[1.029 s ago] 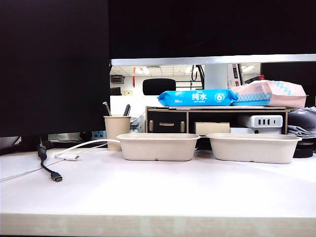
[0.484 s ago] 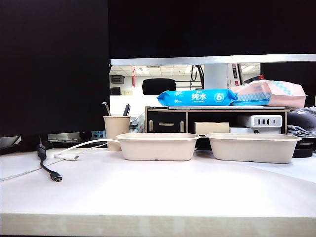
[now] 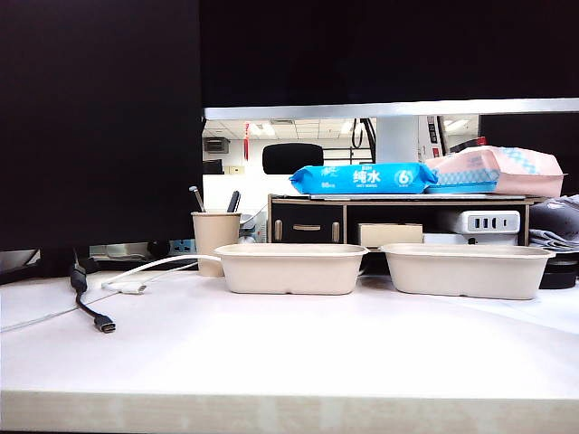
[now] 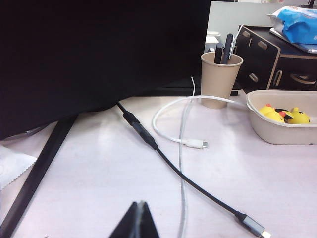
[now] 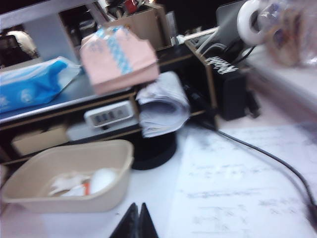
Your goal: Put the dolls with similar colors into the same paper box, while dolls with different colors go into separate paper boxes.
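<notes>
Since the earlier frames nothing on the table has shifted. The left gripper (image 4: 137,218) hovers clenched over the white desk (image 3: 298,344), near a black cable (image 4: 163,156). The right gripper (image 5: 134,220) is clenched, empty. At twelve o'clock, the left beige oblong paper box (image 3: 289,267) holds two yellow dolls (image 4: 285,115); at two o'clock, the right matching box (image 3: 466,268) holds white dolls (image 5: 86,183).
</notes>
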### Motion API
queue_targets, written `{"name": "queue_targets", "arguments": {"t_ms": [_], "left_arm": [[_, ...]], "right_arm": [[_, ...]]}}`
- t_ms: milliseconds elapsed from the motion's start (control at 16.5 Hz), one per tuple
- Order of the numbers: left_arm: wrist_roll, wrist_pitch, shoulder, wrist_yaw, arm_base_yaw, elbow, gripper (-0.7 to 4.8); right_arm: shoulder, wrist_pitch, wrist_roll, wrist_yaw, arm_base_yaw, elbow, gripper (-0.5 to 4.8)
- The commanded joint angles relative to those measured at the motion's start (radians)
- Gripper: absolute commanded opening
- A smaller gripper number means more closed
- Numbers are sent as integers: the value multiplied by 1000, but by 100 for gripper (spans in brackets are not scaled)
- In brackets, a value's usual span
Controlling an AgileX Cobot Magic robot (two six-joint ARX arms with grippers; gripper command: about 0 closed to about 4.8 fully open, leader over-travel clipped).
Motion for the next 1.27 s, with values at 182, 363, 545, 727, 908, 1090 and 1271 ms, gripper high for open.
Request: {"name": "queue_targets", "arguments": {"t_ms": [182, 363, 545, 727, 908, 1090, 1271], "left_arm": [[1, 6, 0, 1, 1, 1, -5], [1, 6, 0, 1, 2, 1, -5], [1, 6, 0, 1, 2, 1, -5], [2, 6, 0, 1, 1, 1, -5], [1, 6, 0, 1, 2, 1, -5], [1, 6, 0, 1, 2, 1, -5], [1, 6, 0, 1, 2, 1, -5]], "right_arm": [[-4, 25, -111, 10, 90, -4, -1], [-4, 24, -114, 46, 113, -4, -1], [-4, 24, -163, 113, 182, -4, -1], [-4, 24, -163, 117, 190, -4, -1], [-4, 25, -162, 114, 190, -4, -1], [-4, 25, -162, 114, 190, -3, -1], [-4, 25, -162, 114, 190, -3, -1]]}}
